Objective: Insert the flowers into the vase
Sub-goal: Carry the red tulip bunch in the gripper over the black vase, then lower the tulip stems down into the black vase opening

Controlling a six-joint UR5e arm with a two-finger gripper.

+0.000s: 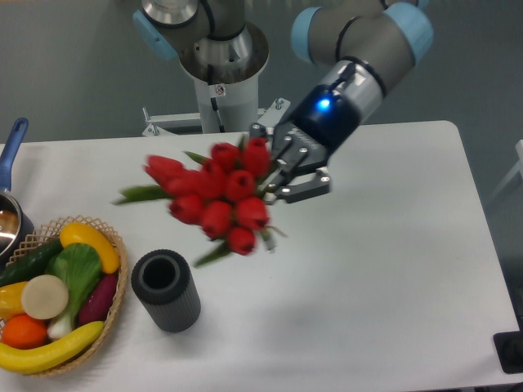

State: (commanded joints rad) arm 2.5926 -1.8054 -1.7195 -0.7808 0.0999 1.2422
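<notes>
The flowers (216, 194) are a bunch of red tulip buds with green leaves, held in the air above the table, heads pointing left and down. My gripper (284, 176) is shut on the stem end of the flowers at their right side. The vase (166, 290) is a dark ribbed cylinder standing upright on the white table, below and left of the flowers, mouth open upward. The flowers hang above and to the right of the vase, apart from it.
A woven basket (113, 245) with fruit and vegetables sits at the table's left front, close to the vase. A pot with a blue handle (11, 147) is at the left edge. The robot base (216, 82) stands behind the table.
</notes>
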